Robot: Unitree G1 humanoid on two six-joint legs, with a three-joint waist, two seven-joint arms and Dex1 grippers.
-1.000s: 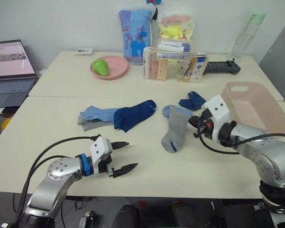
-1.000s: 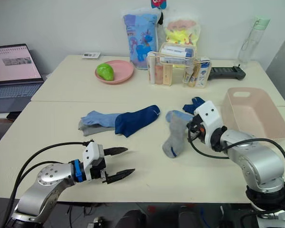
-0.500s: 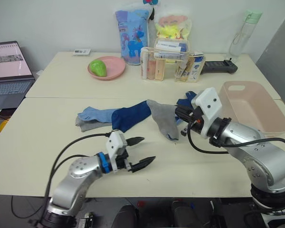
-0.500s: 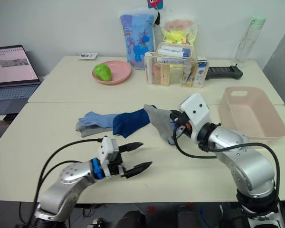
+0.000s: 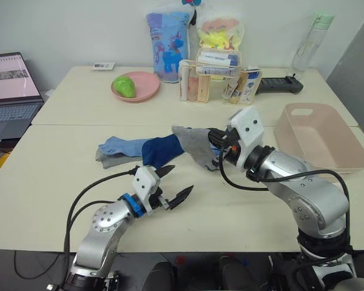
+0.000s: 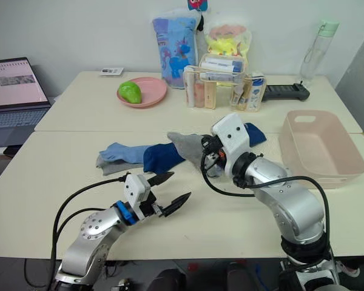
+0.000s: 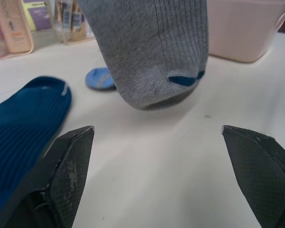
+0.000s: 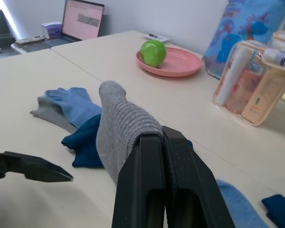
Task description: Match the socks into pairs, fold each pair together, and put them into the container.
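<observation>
Since the earlier frames the right gripper (image 5: 213,144) has carried its grey sock (image 5: 194,145) from the right part of the bench toward the middle, and the left gripper (image 5: 176,183) has moved a little forward and right, to just below it.

Left eye view: the right gripper is clamped on the grey sock, which hangs lifted over the bench (image 5: 60,176) beside a navy sock (image 5: 161,150). That navy sock overlaps a light blue sock (image 5: 122,145) and a second grey sock (image 5: 109,159) left of centre. The left gripper's fingers are spread apart with nothing between them. The container (image 5: 318,136) sits at the right edge.

Right eye view: another navy sock (image 6: 255,133) peeks out behind the right arm.

Left wrist view: between the spread fingers (image 7: 71,156) the held grey sock's toe, with a blue stitch, hangs just above the bench; a bit of light blue sock (image 7: 99,78) lies behind it, the container beyond.

Right wrist view: the closed fingers (image 8: 159,166) pinch the grey sock's ribbed cuff; a pink plate (image 8: 173,64) holds a green fruit (image 8: 153,51) farther back.
</observation>
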